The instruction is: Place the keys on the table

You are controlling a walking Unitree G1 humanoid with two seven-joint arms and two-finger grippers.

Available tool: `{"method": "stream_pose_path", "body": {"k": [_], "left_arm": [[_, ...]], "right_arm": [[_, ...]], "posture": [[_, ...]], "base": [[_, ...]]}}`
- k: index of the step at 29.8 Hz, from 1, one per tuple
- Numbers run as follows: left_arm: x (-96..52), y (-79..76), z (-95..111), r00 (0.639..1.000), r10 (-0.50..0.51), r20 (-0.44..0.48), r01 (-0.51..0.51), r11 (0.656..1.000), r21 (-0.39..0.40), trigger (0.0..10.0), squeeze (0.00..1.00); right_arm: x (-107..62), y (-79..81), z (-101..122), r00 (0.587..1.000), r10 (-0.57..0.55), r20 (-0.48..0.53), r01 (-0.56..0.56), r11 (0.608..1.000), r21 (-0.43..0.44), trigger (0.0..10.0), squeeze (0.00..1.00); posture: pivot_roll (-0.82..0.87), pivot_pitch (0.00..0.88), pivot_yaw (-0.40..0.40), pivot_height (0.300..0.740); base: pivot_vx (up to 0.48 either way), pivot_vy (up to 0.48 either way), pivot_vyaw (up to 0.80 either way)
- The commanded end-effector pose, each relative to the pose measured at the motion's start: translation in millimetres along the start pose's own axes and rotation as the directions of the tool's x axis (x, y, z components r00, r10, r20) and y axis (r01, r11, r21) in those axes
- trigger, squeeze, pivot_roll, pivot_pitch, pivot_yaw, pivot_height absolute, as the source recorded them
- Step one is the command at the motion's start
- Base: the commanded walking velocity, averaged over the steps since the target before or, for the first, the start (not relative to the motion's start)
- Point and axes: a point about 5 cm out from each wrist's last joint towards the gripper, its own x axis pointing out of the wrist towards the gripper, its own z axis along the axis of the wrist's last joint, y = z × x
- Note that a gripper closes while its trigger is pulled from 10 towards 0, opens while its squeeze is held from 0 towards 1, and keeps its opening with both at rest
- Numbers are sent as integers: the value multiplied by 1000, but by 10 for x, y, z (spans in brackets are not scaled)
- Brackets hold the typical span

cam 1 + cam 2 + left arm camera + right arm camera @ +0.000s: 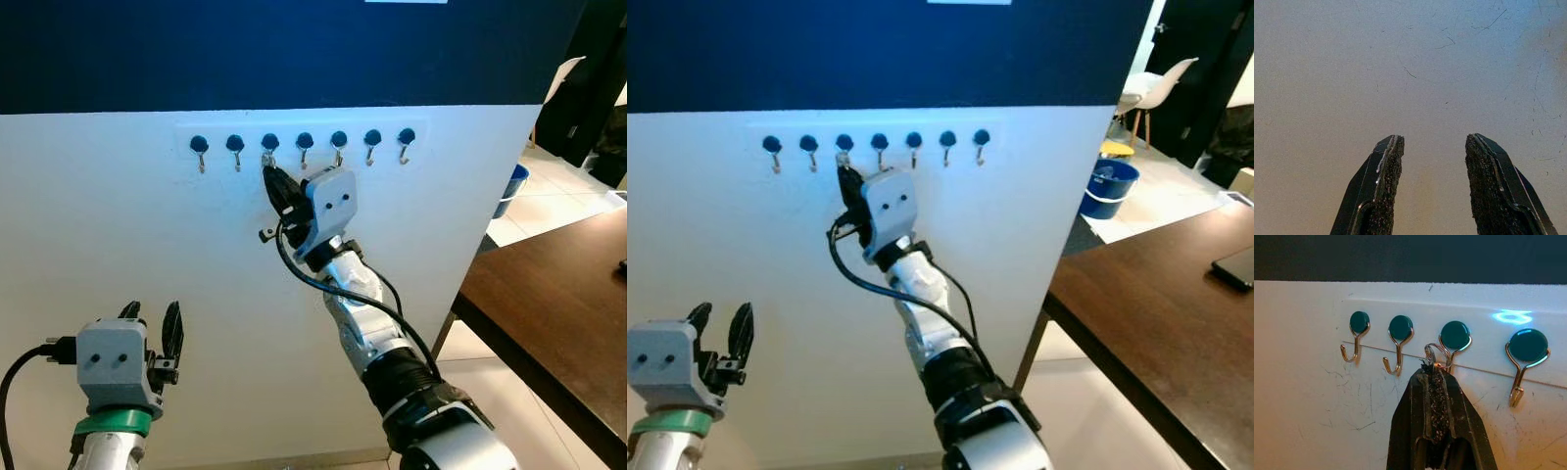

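Seven hooks; right tool pinched on key ring at third hook. Lift ring up over hook tip before pulling away. Left tool wide, idle.

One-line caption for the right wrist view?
Right gripper, fingers shut on a silver key ring hanging from a teal-capped metal wall hook.

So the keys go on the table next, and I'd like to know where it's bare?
The dark wooden table is bare across its near corner and middle, beside the white wall. Only a dark flat object sits near its far edge. It is crowded at the hook rail, where the right gripper fingers pinch the key ring.
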Motion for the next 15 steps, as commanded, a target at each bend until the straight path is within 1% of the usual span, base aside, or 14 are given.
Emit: {"method": "stream_pose_path", "body": {"k": [1,2,3,4,5,6,7,8,9,10,11,12,14,15], "left_arm": [[-20,34,13,1000,6,11,-6,1000,1,10000,0],[-20,34,13,1000,6,11,-6,1000,1,10000,0],[-15,32,14,1000,6,12,-6,1000,0,10000,0],[-13,29,14,1000,6,12,-6,1000,-1,10000,0],[-13,29,14,1000,6,12,-6,1000,-1,10000,0],[-12,26,14,1000,6,12,-6,1000,-1,10000,0],[-10,24,15,1000,7,12,-7,1000,-2,10000,0],[-10,24,15,1000,7,12,-7,1000,-2,10000,0],[-11,23,16,1000,8,13,-8,1000,-2,10000,0],[-11,23,16,1000,8,13,-8,1000,-2,10000,0],[-11,26,18,1000,9,14,-9,1000,-3,10000,0],[-11,26,18,1000,9,14,-9,1000,-3,10000,0],[-27,23,15,1000,9,11,-9,1000,-3,10000,0],[-27,23,15,1000,9,11,-9,1000,-3,10000,0]], "right_arm": [[124,169,214,990,77,122,-79,997,9,0,0],[124,169,214,990,77,122,-79,997,9,0,0],[81,301,228,970,196,143,-196,980,-13,0,0],[37,355,213,960,238,145,-238,971,-16,0,0],[37,355,213,960,238,145,-238,971,-16,0,0],[-20,394,187,955,260,143,-261,965,-15,0,0],[-91,413,145,954,267,134,-269,963,-7,0,0],[-91,413,145,954,267,134,-269,963,-7,0,0],[-165,425,99,956,268,121,-271,963,1,0,0],[-165,425,99,956,268,121,-271,963,1,0,0],[-224,426,62,959,262,108,-265,964,8,0,0],[-224,426,62,959,262,108,-265,964,8,0,0],[-391,382,-39,978,202,60,-204,978,35,0,0],[-391,382,-39,978,202,60,-204,978,35,0,0]], "posture": [[-109,0,60,740],[-109,0,60,740],[-112,0,61,740],[-110,0,59,740],[-110,0,59,740],[-110,0,59,740],[-107,0,56,740],[-107,0,56,740],[-107,0,56,740],[-107,0,56,740],[-107,0,57,740],[-107,0,57,740],[-107,0,57,740],[-107,0,57,740]], "base": [[0,0,0],[0,0,0],[0,0,0],[0,0,0],[0,0,0],[0,0,0],[0,0,0],[0,0,0],[0,0,0],[0,0,0],[0,0,0],[0,0,0],[0,0,0],[0,0,0]]}}
